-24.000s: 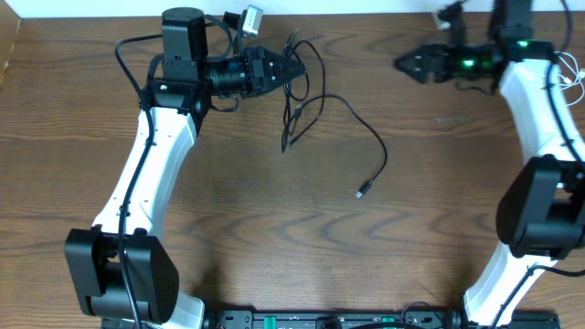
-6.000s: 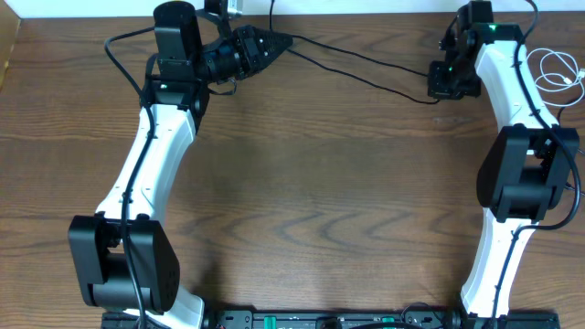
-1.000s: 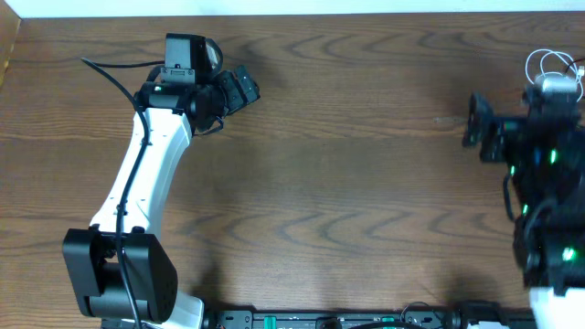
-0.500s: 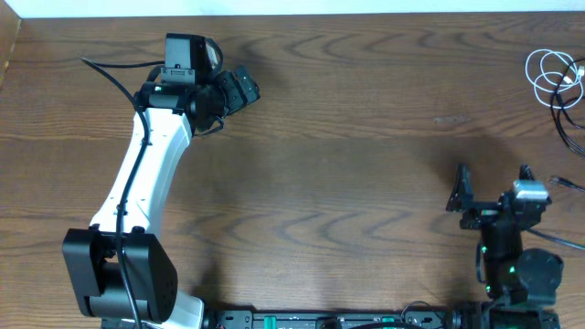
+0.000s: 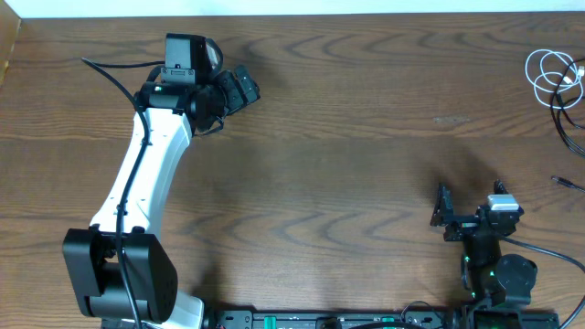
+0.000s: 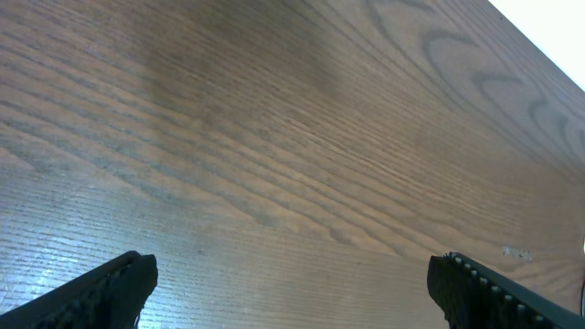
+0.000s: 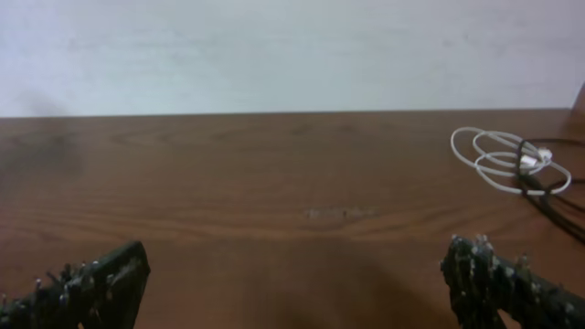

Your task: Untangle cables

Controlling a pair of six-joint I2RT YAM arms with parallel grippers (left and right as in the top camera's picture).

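In the overhead view, the left arm [image 5: 137, 192] stretches from the lower left corner up to the upper left of the frame. The left hand [image 5: 245, 87] points toward the right above the bare wooden table [image 5: 347, 164]. Its two fingers stand wide apart with nothing between them. The left wrist view shows this too: one dark fingertip sits in each lower corner, and only wood grain lies between them.

The right arm [image 5: 498, 274] is folded in low at the lower right of the overhead frame. The right hand [image 5: 445, 212] points up the frame just above the base. Its fingers are also spread wide and hold nothing. In the right wrist view the fingers [image 7: 91, 283] show at the two lower corners, with open table [image 7: 274, 183] between them and a pale wall [image 7: 274, 55] behind.

Both cables lie at the far upper right edge of the overhead frame, well apart from either hand. The white cable [image 5: 548, 71] lies in a few loose loops near the corner. The black cable [image 5: 565, 119] starts at the lower side of those loops, touching or crossing them. From there it runs down and out past the right edge. A small plug end [image 5: 562, 183] lies lower on that same edge. In the right wrist view the white cable [image 7: 498, 153] sits at the right of the frame, with the black cable [image 7: 548, 192] crossing its right side and trailing toward the lower right.
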